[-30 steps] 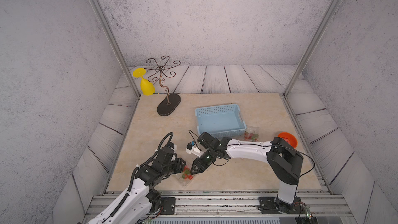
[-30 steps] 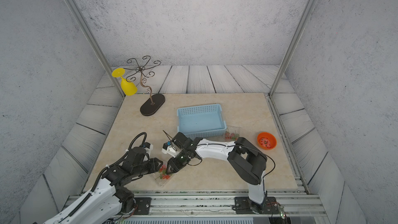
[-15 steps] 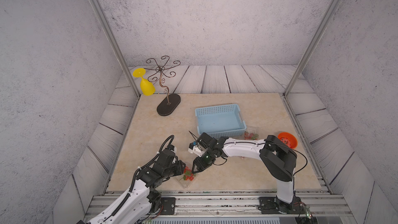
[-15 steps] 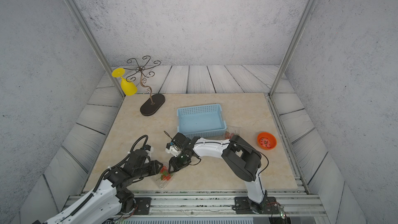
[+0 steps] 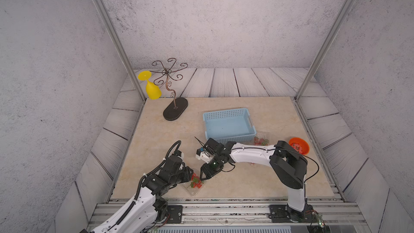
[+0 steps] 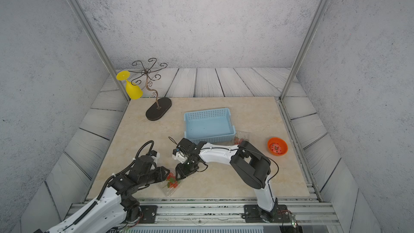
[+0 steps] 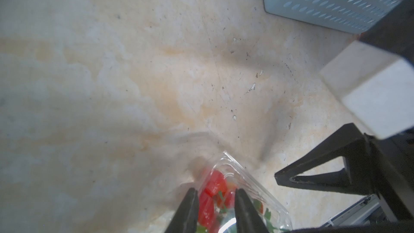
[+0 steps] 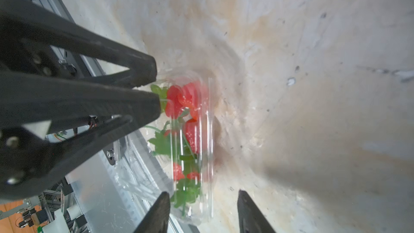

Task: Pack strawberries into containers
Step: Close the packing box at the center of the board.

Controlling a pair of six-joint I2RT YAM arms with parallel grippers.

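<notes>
Container (image 5: 196,186) at the table's (image 5: 156,144) front edge, between the two grippers in both top views. Holds a cluster of red strawberries (image 5: 195,179) with green caps. Clear ribbed walls; lid state hard to tell.

Left gripper (image 5: 192,174) part open at one end of the container (image 7: 257,189). In the left wrist view, dark fingertips (image 7: 188,207) parted, clear plastic and red strawberries (image 7: 215,183) visible between. Same in the right wrist view: left gripper's fingers apart at the container's (image 8: 208,131) end, right by the nearest strawberries (image 8: 186,99).

Right gripper (image 5: 203,177) released: jaws well parted, straddling the opposite end of the container without squeezing it. In its own wrist view, right gripper (image 8: 202,196) with one fingertip (image 8: 162,207) just beside the clear wall, its mate apart from it. Grips nothing.

Second container (image 5: 262,138) with more strawberries just beside the basket's (image 5: 226,126) near right corner, partly behind the right arm. Orange bowl (image 5: 305,151) near the table's right edge, a few berries inside. Wire stand (image 5: 175,109) with a yellow glass (image 5: 152,90) at the far left corner — well apart from everything else
</notes>
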